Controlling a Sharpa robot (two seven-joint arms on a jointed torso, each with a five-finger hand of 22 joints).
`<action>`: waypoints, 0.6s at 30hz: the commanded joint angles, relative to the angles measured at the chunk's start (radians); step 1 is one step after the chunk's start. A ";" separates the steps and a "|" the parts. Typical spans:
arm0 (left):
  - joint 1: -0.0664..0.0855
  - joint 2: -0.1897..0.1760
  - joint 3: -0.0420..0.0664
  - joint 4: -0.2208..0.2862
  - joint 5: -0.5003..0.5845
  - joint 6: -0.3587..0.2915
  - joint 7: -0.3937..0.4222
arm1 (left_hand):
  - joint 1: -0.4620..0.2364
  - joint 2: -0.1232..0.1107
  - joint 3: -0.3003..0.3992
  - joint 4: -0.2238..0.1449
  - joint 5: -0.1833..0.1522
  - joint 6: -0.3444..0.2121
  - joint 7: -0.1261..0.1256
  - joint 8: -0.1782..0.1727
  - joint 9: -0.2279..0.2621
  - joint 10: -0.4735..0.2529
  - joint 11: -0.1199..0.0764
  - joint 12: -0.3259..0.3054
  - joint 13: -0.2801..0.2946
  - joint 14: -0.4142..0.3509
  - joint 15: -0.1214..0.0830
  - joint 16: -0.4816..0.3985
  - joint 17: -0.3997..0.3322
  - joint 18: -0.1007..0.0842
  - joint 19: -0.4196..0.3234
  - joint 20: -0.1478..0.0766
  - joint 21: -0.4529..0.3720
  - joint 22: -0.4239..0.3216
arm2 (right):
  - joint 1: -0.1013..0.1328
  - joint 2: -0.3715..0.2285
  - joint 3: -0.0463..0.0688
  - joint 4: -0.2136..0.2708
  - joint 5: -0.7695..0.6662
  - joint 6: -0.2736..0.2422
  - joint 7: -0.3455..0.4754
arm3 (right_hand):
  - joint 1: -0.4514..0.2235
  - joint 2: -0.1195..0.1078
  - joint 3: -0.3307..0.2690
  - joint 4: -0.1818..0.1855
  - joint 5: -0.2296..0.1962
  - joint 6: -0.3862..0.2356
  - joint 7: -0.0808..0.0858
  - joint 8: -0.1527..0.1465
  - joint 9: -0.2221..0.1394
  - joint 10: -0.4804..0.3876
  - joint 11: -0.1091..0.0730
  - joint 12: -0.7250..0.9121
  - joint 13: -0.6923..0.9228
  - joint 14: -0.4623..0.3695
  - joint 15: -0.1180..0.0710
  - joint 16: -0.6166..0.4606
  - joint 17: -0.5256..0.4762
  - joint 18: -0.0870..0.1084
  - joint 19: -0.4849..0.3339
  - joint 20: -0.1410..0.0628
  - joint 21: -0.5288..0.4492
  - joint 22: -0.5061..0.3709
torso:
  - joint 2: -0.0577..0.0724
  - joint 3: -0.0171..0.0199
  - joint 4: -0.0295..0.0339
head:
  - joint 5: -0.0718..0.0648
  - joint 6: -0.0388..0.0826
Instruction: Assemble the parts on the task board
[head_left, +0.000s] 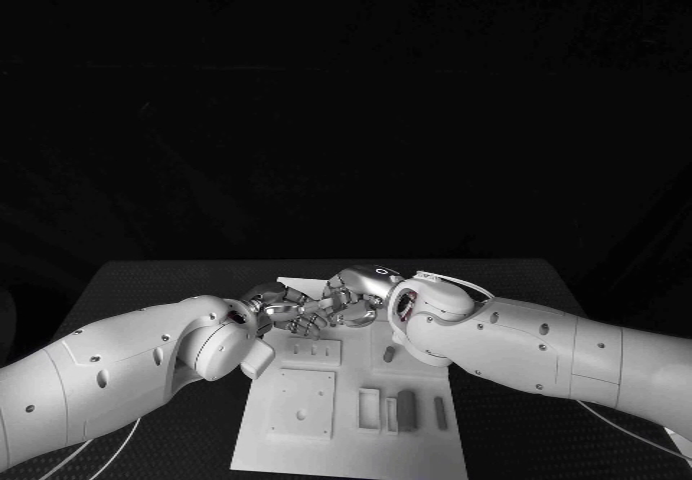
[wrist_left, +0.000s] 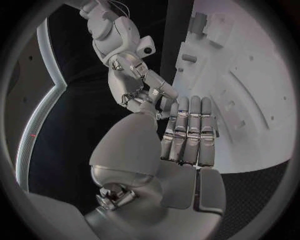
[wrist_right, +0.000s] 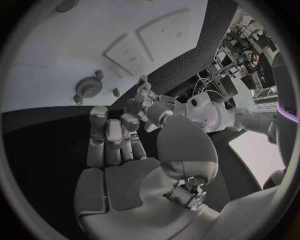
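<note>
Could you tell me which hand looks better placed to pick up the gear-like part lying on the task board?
Probably the right hand: the gear-like part lies on the task board just beyond its fingers. Both hands meet above the board, so the margin is small.

The white rectangular task board (head_left: 296, 440) lies mid-bench on the black bench (head_left: 159, 285). Above its far end the silver left hand (head_left: 277, 308) and silver right hand (head_left: 351, 300) meet, fingertips close together. Several small upright grey parts (head_left: 405, 410) stand at its near right.
</note>
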 joint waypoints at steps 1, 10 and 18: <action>0.001 0.006 0.001 0.003 -0.001 0.021 0.010 | 0.003 0.013 -0.007 0.001 0.000 0.004 0.003 0.001 0.001 0.006 -0.003 0.000 0.002 0.007 0.000 -0.005 0.002 0.001 -0.003 -0.006 -0.007 0.002 | -0.003 0.007 0.000 0.000 -0.007 0.018 0.007 | 0.001 0.010 0.000 -0.004 -0.001 0.196 -0.023 0.004 -0.001 -0.039 -0.030 0.003 -0.001 0.008 -0.016 0.004 0.001 0.030 0.000 -0.004 0.006 0.016 | 0.000 -0.0003 0.0002 | -0.001 -0.002; 0.001 0.006 0.001 0.002 -0.001 0.021 0.012 | 0.022 0.031 -0.008 0.000 0.000 0.017 -0.008 0.006 0.002 0.017 -0.009 0.003 0.007 0.010 -0.001 -0.010 0.007 0.000 -0.004 -0.007 -0.010 0.004 | -0.006 0.013 0.000 -0.003 -0.007 0.021 0.007 | 0.001 0.010 0.000 -0.004 -0.001 0.196 -0.023 0.004 0.000 -0.039 -0.030 0.003 -0.001 0.007 -0.016 0.004 0.000 0.030 0.000 -0.004 0.006 0.016 | 0.000 -0.0005 0.0010 | 0.000 -0.003; 0.001 0.009 0.001 0.000 -0.002 0.022 0.012 | 0.072 0.060 -0.012 -0.002 0.000 0.032 -0.015 0.012 0.004 0.030 -0.015 0.006 0.012 0.018 -0.004 -0.013 0.016 -0.003 -0.004 -0.008 -0.015 0.006 | -0.009 0.017 -0.001 -0.003 -0.003 0.026 0.009 | 0.001 0.010 0.000 -0.004 -0.001 0.196 -0.023 0.004 0.000 -0.039 -0.030 0.003 -0.001 0.008 -0.016 0.004 0.001 0.030 0.000 -0.004 0.005 0.016 | 0.000 -0.0002 -0.0003 | 0.001 -0.003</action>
